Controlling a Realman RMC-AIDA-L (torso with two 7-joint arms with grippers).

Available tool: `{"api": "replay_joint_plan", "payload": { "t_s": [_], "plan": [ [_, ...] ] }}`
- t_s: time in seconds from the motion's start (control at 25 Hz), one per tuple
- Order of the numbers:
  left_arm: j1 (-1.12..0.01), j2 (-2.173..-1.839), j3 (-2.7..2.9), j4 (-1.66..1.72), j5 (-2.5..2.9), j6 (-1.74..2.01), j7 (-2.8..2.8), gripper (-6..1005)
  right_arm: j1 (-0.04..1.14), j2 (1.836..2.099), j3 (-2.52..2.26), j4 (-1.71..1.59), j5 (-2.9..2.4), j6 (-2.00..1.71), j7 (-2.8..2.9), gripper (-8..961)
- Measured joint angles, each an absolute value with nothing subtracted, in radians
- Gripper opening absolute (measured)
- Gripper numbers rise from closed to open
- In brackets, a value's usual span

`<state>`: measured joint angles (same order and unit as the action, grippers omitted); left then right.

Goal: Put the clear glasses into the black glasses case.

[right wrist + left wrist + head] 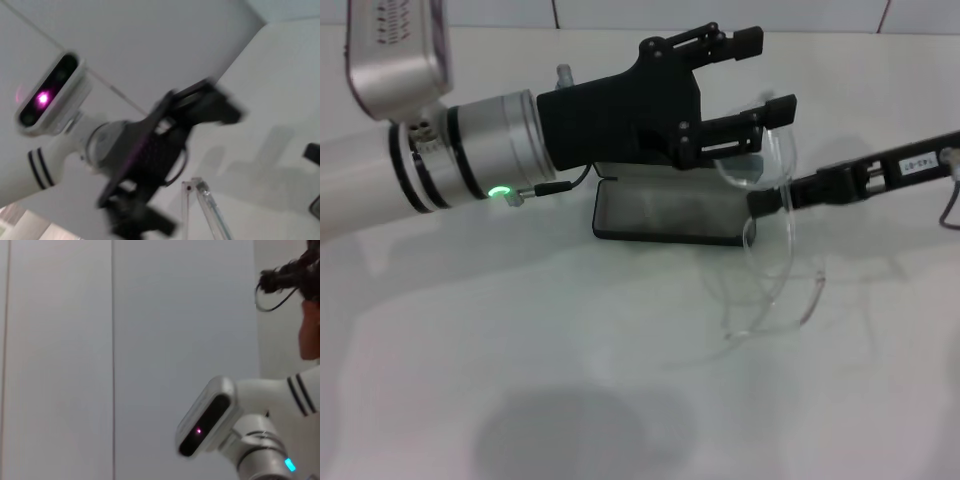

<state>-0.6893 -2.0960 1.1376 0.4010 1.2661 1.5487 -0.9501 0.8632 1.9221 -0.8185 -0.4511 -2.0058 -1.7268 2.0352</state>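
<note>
Right tool (760, 203) reaches in from the right, pinched on the clear glasses (775, 250), which hang above the desk (570, 380) just right of the open black glasses case (665, 215). Left tool (755, 75) hovers over the case, fingers apart.

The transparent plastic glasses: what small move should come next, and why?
Probably the right gripper should carry the transparent plastic glasses toward the back, away from the open matte black case; they hang beside its right end. The left gripper is open above the case.
</note>
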Motion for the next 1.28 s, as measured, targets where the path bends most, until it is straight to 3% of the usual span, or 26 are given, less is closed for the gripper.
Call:
{"api": "replay_joint_plan", "payload": {
  "t_s": [0.24, 0.56, 0.68, 0.96, 1.28],
  "plan": [
    [-0.657, -2.084, 1.128, 0.418, 1.255, 1.664, -0.962, 739, 0.750, 1.922, -0.666, -0.555, -1.951, -1.696, 1.976, 117],
    [-0.623, -2.080, 1.132, 0.419, 1.321, 1.534, -0.991, 739, 0.619, 1.905, -0.634, -0.660, -1.590, -1.796, 1.874, 117],
    [-0.656, -2.087, 1.137, 0.417, 1.397, 1.516, -1.010, 739, 0.622, 1.920, -0.633, -0.661, -1.507, -1.781, 1.814, 117],
    [-0.745, -2.093, 1.270, 0.415, 1.391, 1.573, -1.051, 739, 0.683, 1.994, -0.691, -0.663, -1.518, -1.639, 1.687, 117],
    [-0.753, -2.088, 1.282, 0.427, 1.342, 1.618, -1.060, 739, 0.706, 1.990, -0.920, -0.655, -1.559, -1.495, 1.679, 121]
  ]
}}
